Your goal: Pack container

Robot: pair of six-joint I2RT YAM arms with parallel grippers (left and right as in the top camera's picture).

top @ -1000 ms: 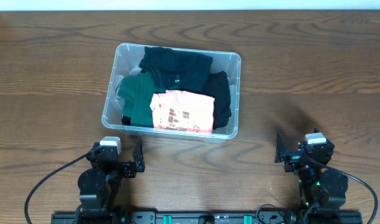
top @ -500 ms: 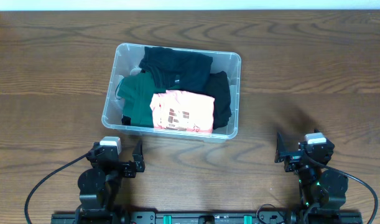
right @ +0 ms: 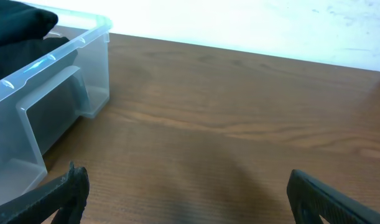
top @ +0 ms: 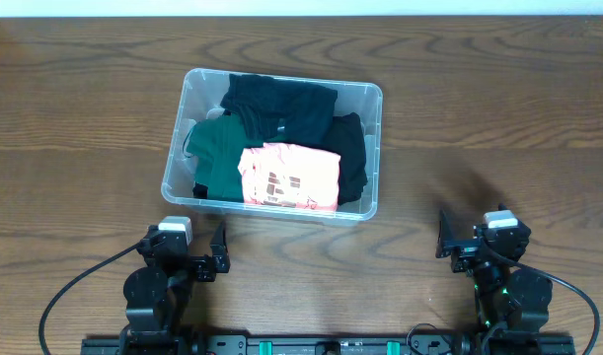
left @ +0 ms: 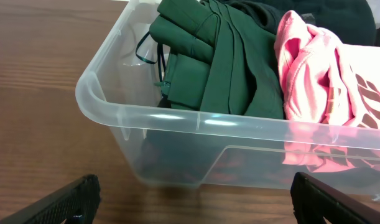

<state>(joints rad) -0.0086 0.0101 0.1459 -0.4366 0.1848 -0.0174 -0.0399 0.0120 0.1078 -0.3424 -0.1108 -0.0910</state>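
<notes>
Just beyond left jaws, container [left: 177, 119]

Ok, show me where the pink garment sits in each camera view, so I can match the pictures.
Overhead: pink garment near picture centre, in the container, right of the green garment.
Left wrist: pink garment upper right, behind the rim.
Right wrist: not in it; only black cloth shows.
Shared landmark: the container's clear rim, in all three views.
</notes>
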